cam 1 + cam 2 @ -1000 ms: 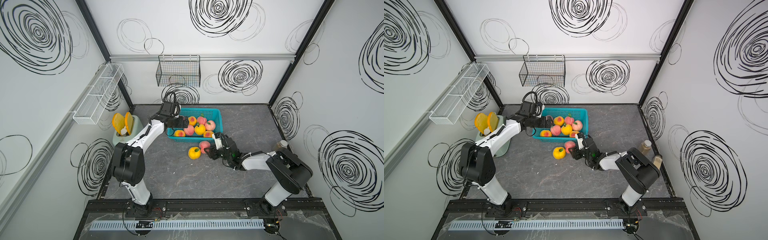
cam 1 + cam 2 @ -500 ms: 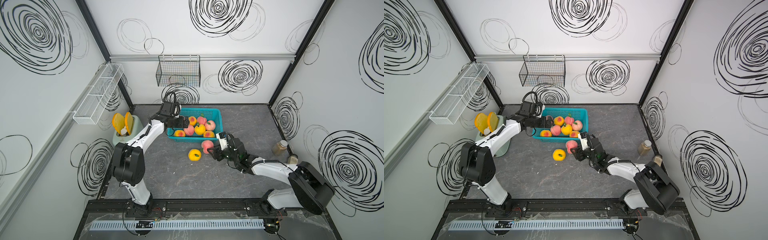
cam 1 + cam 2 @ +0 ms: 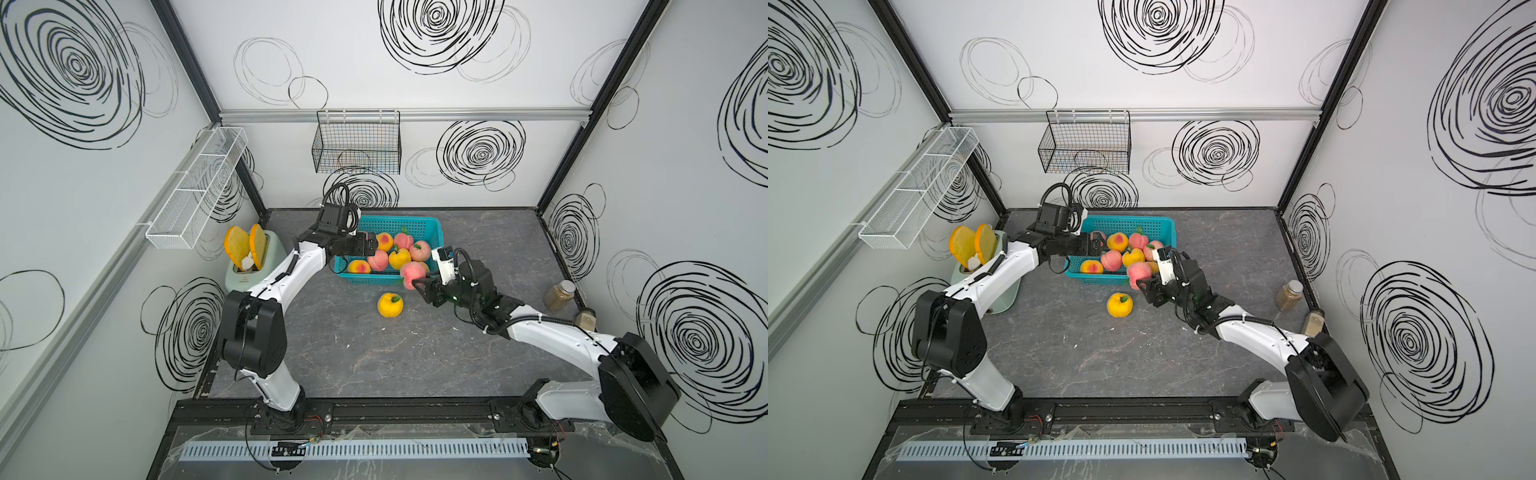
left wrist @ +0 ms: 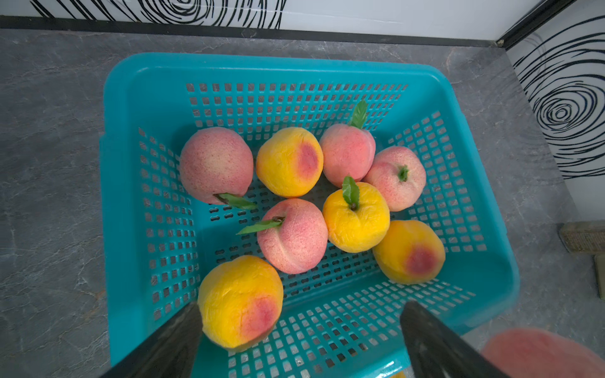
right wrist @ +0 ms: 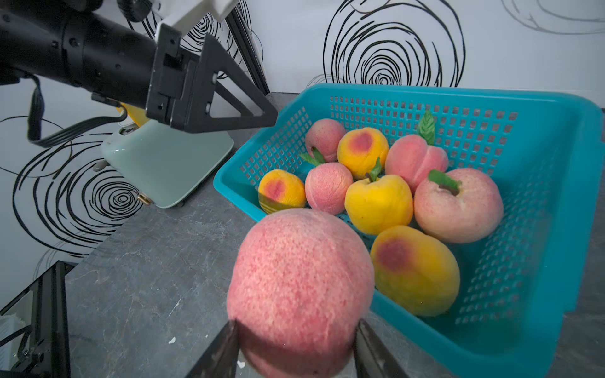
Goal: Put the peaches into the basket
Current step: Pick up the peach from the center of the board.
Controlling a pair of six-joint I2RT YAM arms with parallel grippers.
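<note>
Your work surface is a dark grey, marble-patterned tabletop (image 3: 374,365), boxed in by white walls (image 3: 540,62) covered with black scribbled spirals, with black frame posts in the corners. A silver rail (image 3: 478,115) runs along the back wall and carries a black wire basket (image 3: 357,147); a long white mesh rack (image 3: 195,191) hangs on the left wall. On the left edge of the table sits a pale green toaster (image 3: 270,253) with two toast slices (image 3: 239,247) standing in it, and two jars (image 3: 562,294) stand against the right wall. A few white specks (image 3: 411,332) lie on the bare stone. The turquoise basket (image 3: 419,224) sits toward the back, slightly left of centre. Eight peaches (image 4: 293,235) are in it, four pink and four yellow-orange. Your right gripper (image 5: 294,347) has its jaws clamped on a pink peach (image 5: 299,281) at the basket's front rim, at the corner nearer that arm. A yellow peach (image 3: 390,305) lies alone on the table just in front of the basket. Your left gripper (image 3: 368,246) hangs over the basket's left end with jaws spread wide, holding nothing.
</note>
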